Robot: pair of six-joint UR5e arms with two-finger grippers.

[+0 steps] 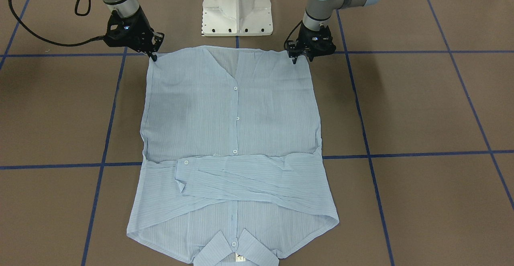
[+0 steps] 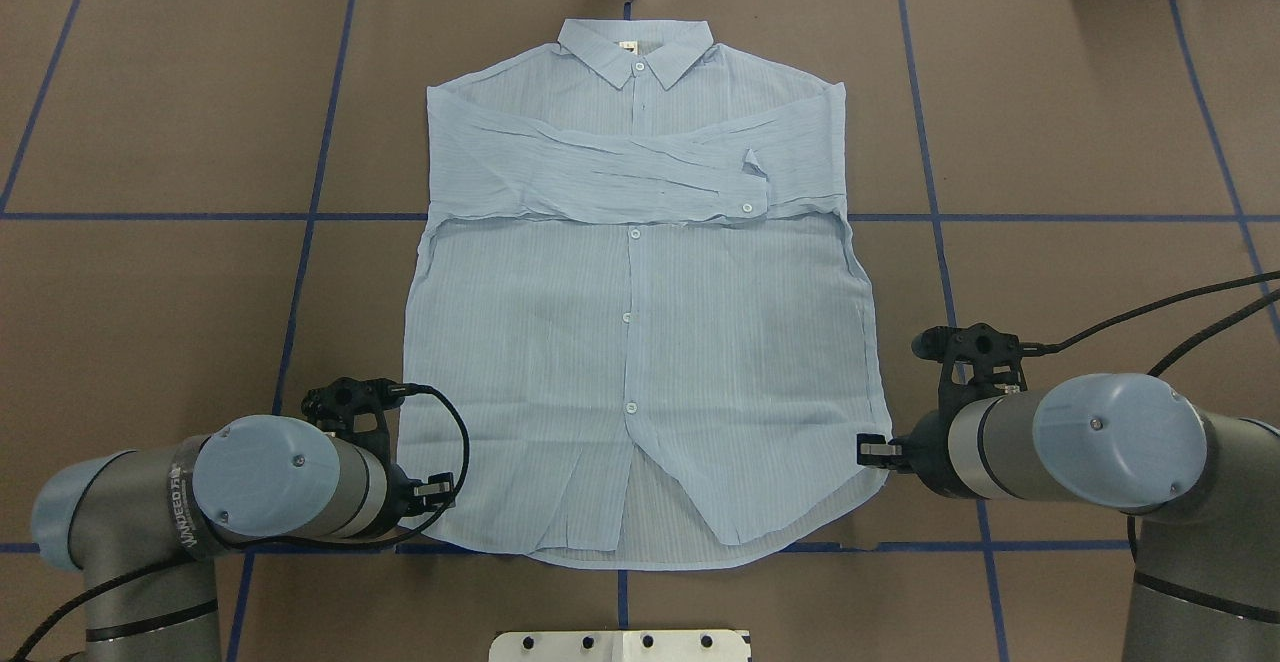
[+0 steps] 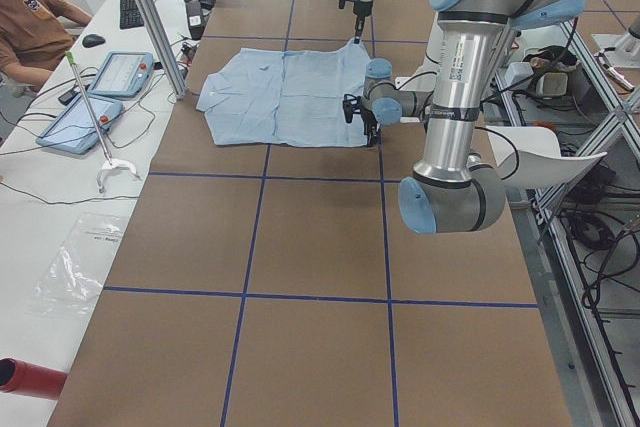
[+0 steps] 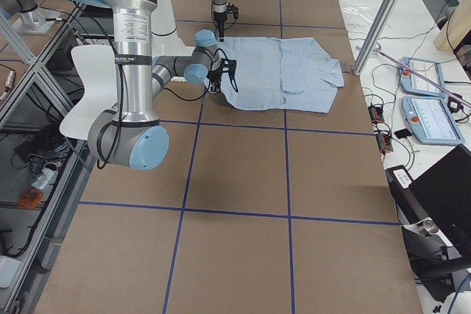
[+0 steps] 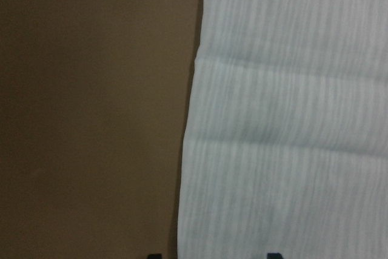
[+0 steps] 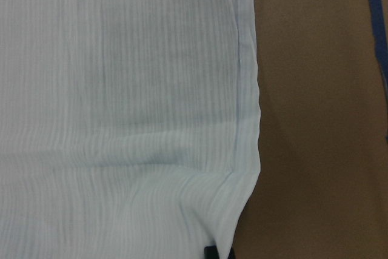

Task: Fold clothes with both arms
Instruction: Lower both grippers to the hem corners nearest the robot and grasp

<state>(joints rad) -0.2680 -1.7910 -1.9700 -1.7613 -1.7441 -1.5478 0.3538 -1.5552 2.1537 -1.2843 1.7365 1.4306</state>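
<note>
"Where is the shirt (image 1: 237, 117)?"

"It lies flat on the brown surface (image 1: 421, 109), in the middle of the front view. The buttons face up, the sleeves (image 1: 249, 173) are laid across the chest, and the collar (image 1: 217, 250) is at the bottom edge."

"What are the arms doing?"

"Both bend down to the hem (image 1: 237, 49) at the top. The left tool (image 1: 302, 59), upper right of the middle, has its fingers apart, one on each side of the shirt's edge. The right tool (image 1: 153, 56), upper left, touches the other corner. Its fingers are together."

"How should they do it well?"

"I think both should pinch their corners at the same time, lift evenly, and carry the hem straight toward the collar. The cloth is thin, so it might slip or bunch."
</note>
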